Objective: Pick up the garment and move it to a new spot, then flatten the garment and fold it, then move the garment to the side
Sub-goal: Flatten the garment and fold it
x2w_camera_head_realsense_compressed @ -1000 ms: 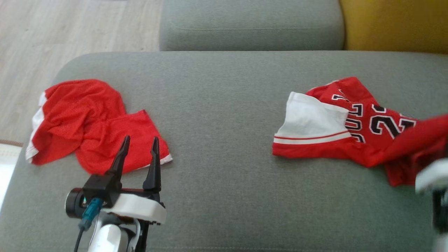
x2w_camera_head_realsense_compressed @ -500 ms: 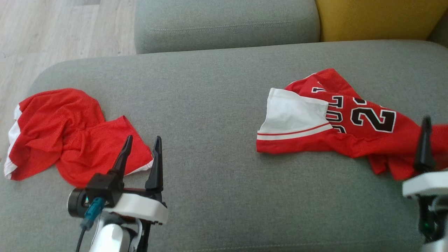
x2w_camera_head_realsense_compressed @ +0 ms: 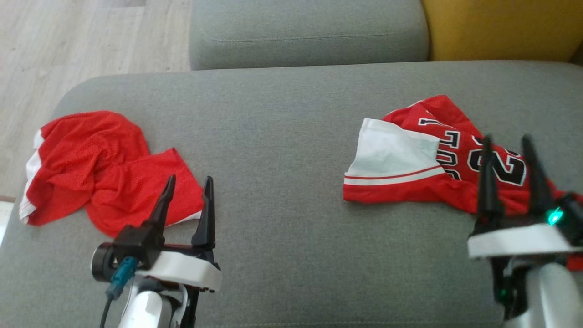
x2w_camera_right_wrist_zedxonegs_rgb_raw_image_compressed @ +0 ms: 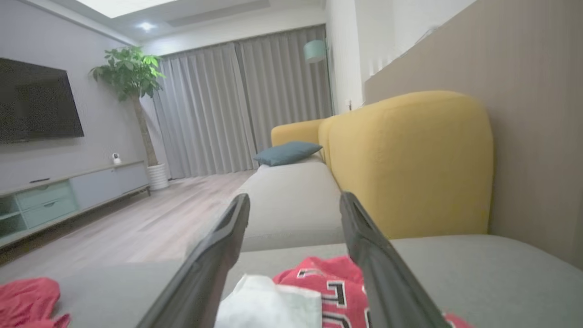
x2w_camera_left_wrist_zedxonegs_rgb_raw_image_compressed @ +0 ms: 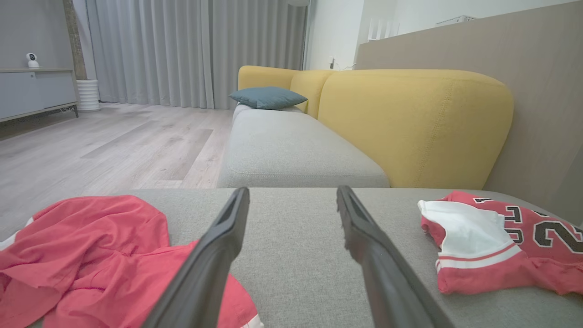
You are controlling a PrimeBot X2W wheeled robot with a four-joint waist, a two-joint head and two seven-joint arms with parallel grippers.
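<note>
The right gripper (x2w_camera_head_realsense_compressed: 506,139), fingers spread wide after letting go, hovers over the red jersey (x2w_camera_head_realsense_compressed: 410,193), now crumpled on the right of the grey sofa seat (x2w_camera_head_realsense_compressed: 282,136), apparently awaiting flattening

The left end effector (x2w_camera_head_realsense_compressed: 190,180) and the right end effector (x2w_camera_head_realsense_compressed: 506,139) each have two long, tapering black fingers on a black base with a curved white housing. The left wrist bears a round black barrel (x2w_camera_head_realsense_compressed: 101,268), a teal plug (x2w_camera_head_realsense_compressed: 119,277) and a dark cable (x2w_camera_head_realsense_compressed: 104,312). A green light (x2w_camera_head_realsense_compressed: 554,216) glows on the right.
</note>
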